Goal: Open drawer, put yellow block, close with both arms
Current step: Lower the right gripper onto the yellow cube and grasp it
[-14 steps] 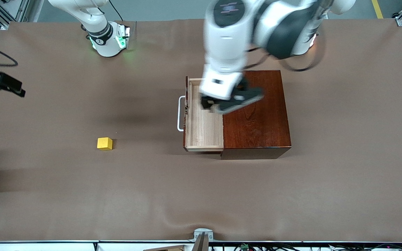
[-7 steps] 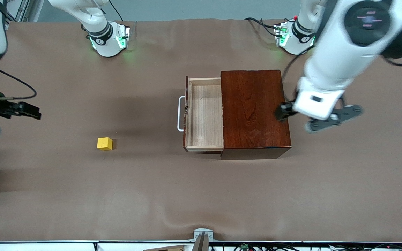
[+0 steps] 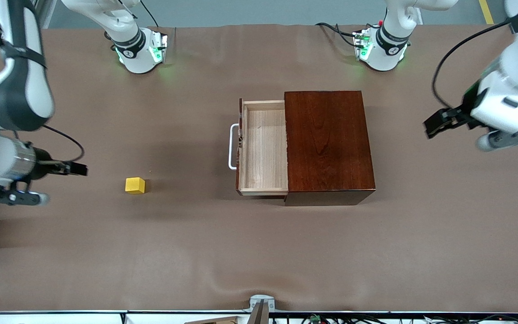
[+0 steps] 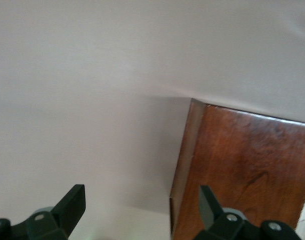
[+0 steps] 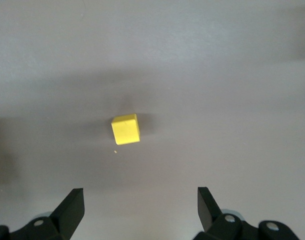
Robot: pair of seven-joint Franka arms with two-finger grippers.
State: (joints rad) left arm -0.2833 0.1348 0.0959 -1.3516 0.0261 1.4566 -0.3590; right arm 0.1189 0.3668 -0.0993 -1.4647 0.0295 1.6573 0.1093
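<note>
The drawer (image 3: 263, 150) stands pulled out of the dark reddish-brown box (image 3: 328, 144), its pale tray bare and its white handle (image 3: 232, 146) toward the right arm's end. The yellow block (image 3: 135, 185) (image 5: 126, 129) lies alone on the table. My right gripper (image 3: 14, 197) (image 5: 141, 207) hangs open over the table just past the block toward the right arm's end; nothing is between its fingers. My left gripper (image 3: 508, 139) (image 4: 141, 210) hangs open and bare over the table off the box's end; a box corner (image 4: 242, 170) shows in the left wrist view.
A brown cloth (image 3: 259, 252) covers the table. The two arm bases (image 3: 140, 51) (image 3: 380, 47) stand along the table edge farthest from the front camera. A metal bracket (image 3: 261, 303) sits at the nearest edge.
My left arm swung from above the open drawer, across the box, out toward its own end of the table. My right arm came in and down toward the yellow block. Drawer and block stayed put.
</note>
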